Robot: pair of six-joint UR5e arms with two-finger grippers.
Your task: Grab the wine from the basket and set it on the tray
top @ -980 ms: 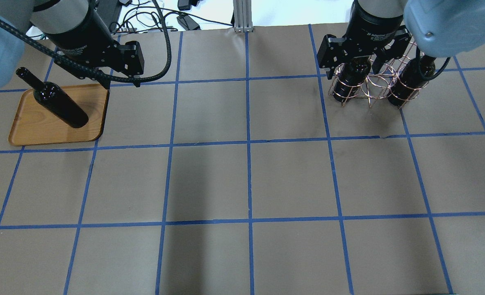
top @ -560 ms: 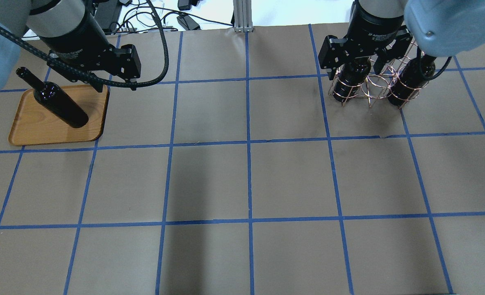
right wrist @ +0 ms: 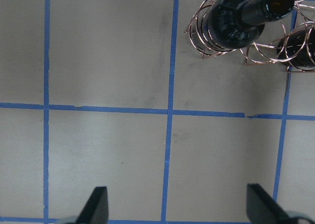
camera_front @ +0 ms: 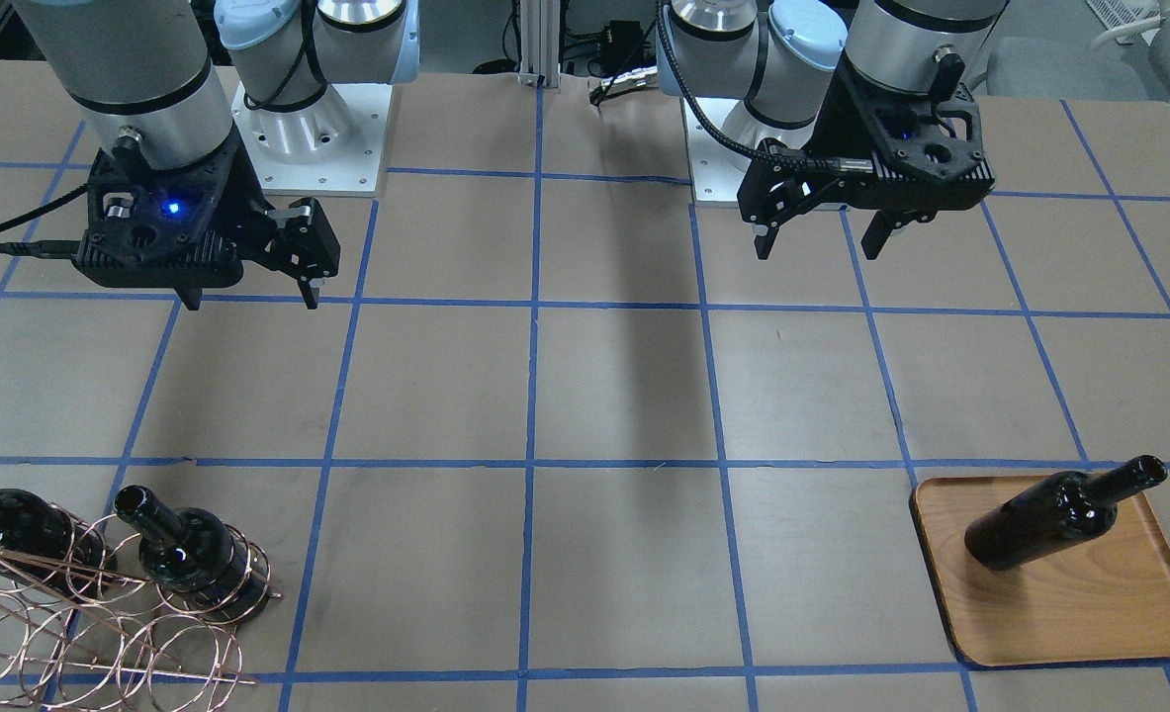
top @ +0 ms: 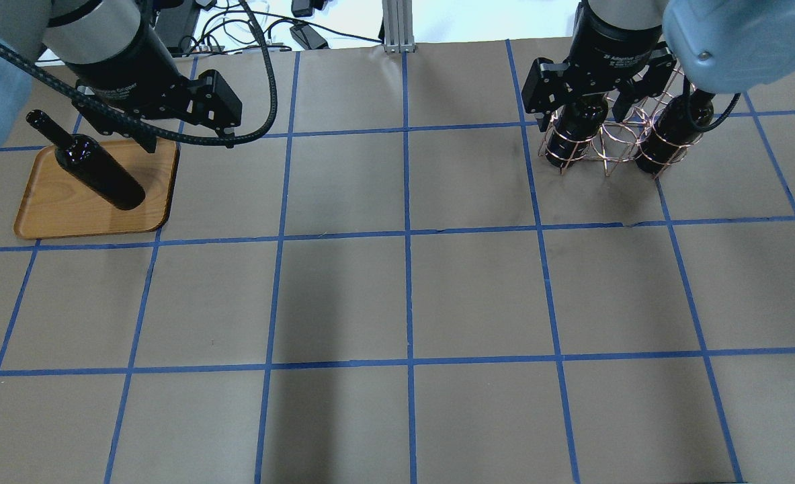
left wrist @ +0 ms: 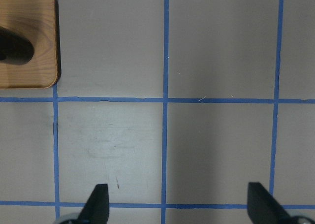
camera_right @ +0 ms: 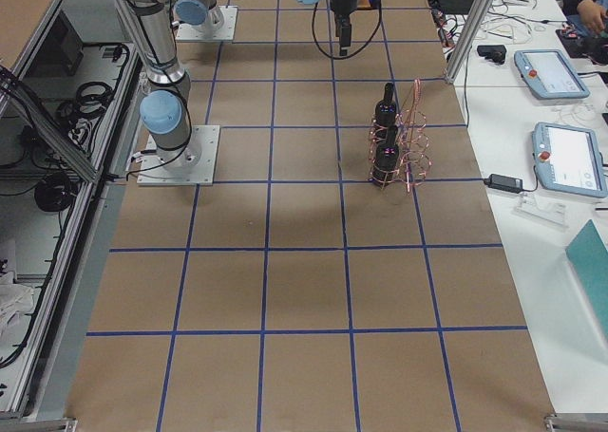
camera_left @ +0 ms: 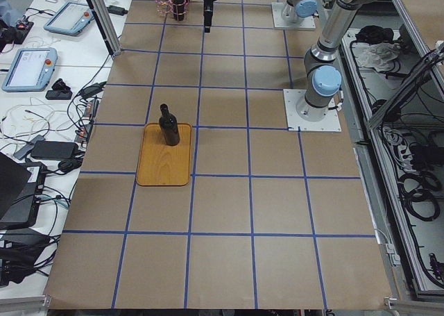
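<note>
One wine bottle (top: 98, 173) stands upright on the wooden tray (top: 54, 215), also seen in the front view (camera_front: 1049, 519) on the tray (camera_front: 1069, 613). My left gripper (top: 189, 141) is open and empty, above the table just right of the tray's far corner (left wrist: 34, 66). Two more wine bottles (top: 572, 131) (top: 669, 138) stand in the copper wire basket (top: 612, 144). My right gripper (camera_front: 248, 297) is open and empty, on the robot's side of the basket (camera_front: 80, 633), apart from the nearest bottle (right wrist: 236, 19).
The table is covered with brown paper marked by a blue tape grid (top: 407, 232). Cables and devices lie beyond the table's far edge (top: 303, 33). The robot bases (camera_front: 303, 129) stand at the near edge.
My left gripper has shifted slightly beside the tray, its jaws still open. The bottle on the tray has not moved. My right gripper has hardly moved.
</note>
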